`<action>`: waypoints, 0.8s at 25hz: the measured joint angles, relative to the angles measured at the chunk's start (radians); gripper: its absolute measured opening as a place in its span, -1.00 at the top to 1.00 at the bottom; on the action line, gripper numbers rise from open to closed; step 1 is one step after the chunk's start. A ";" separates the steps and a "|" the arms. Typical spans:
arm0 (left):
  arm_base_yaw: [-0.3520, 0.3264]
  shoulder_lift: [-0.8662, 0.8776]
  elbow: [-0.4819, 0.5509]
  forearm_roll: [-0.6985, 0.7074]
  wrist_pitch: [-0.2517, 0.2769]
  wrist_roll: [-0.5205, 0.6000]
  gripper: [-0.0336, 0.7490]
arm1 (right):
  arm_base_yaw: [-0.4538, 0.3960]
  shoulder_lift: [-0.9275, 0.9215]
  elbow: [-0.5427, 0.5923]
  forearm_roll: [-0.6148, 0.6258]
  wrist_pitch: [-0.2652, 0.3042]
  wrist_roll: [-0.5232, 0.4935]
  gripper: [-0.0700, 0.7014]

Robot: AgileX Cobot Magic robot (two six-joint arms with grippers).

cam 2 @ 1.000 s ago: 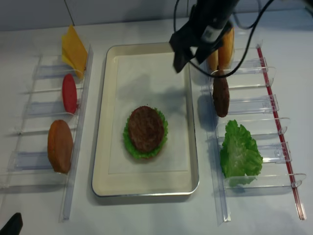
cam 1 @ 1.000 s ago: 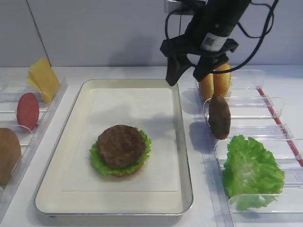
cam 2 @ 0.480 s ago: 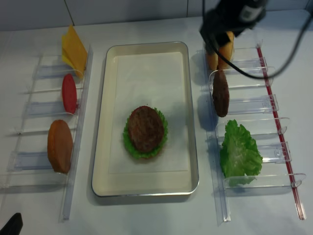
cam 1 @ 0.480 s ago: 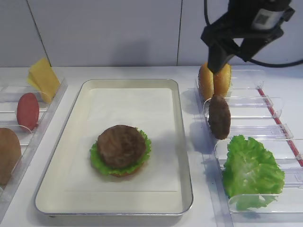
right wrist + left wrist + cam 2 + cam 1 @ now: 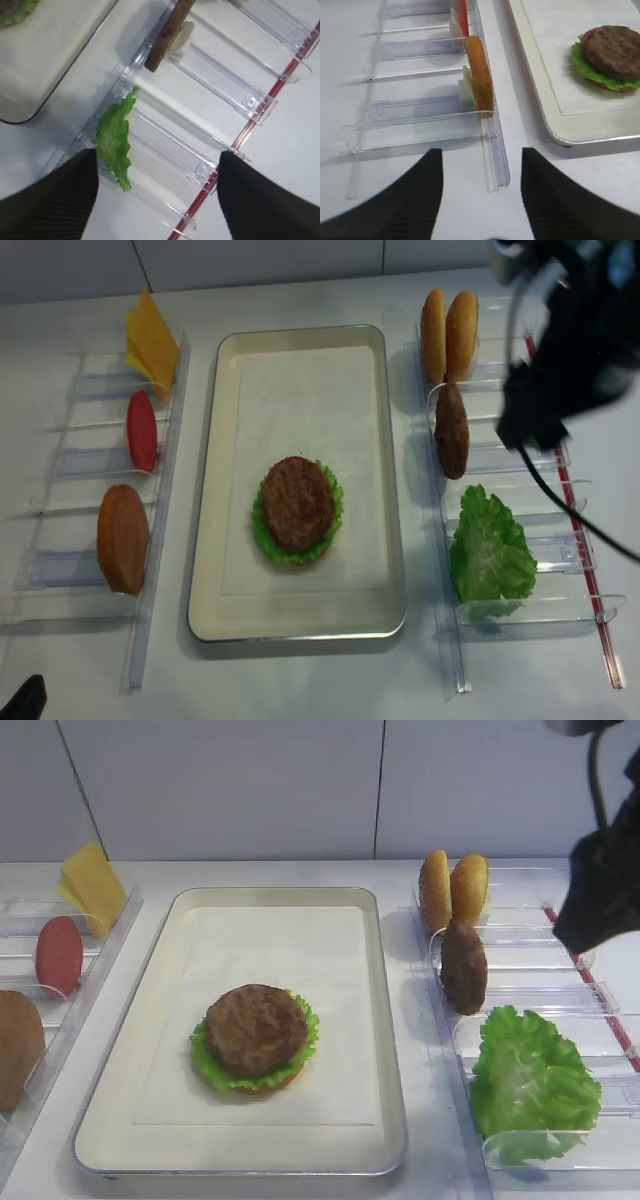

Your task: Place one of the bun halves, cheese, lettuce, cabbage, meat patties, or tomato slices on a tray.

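My right hand point(image 5: 157, 195) spread wide and empty, lettuce point(image 5: 115, 140) just below its left finger, patty point(image 5: 167, 32) farther ahead, tray point(image 5: 45, 80) off left, my left hand point(image 5: 480, 200) spread, empty, above table point(image 5: 420, 165)

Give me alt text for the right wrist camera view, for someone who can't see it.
The open right gripper hangs above a clear rack that holds an upright lettuce leaf and, farther along, a brown patty on edge. A corner of the cream tray shows at upper left.
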 joint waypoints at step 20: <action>0.000 0.000 0.000 0.000 0.000 0.000 0.02 | 0.000 -0.694 0.535 -0.094 -0.180 0.085 -0.32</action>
